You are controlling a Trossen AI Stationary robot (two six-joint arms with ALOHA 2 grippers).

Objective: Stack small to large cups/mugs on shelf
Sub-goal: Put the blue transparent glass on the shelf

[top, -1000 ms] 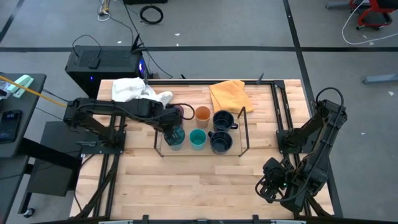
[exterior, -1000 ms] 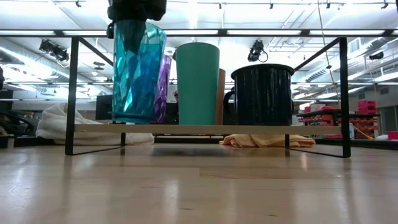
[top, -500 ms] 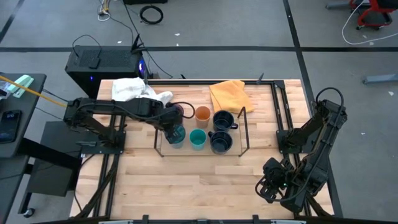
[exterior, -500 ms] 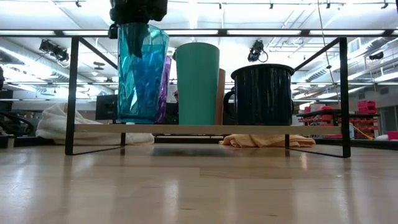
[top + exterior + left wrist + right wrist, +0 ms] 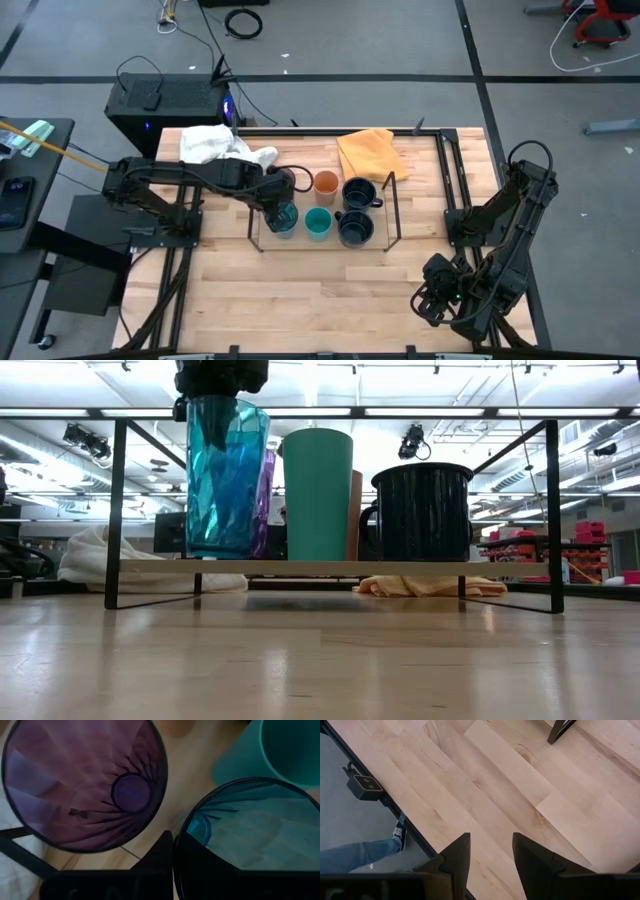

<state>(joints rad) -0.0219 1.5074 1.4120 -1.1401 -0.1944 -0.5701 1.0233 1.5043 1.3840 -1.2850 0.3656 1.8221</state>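
Lowered slightly since a second ago, the teal-blue patterned cup [image 5: 226, 475] now stands on or just above the shelf [image 5: 330, 568] board — contact cannot be confirmed. The left gripper [image 5: 279, 203] is clamped on its rim, one finger inside the cup. Directly behind the gripper stands the purple tumbler [image 5: 82, 785]; beside it, the small teal cup [image 5: 318, 493], then a navy mug [image 5: 421, 512]. To finish well: settle the base flat, part the fingers gently, then lift straight up — clear of both neighbours. The right gripper [image 5: 490, 857] waits apart, over bare bench [image 5: 520, 795].
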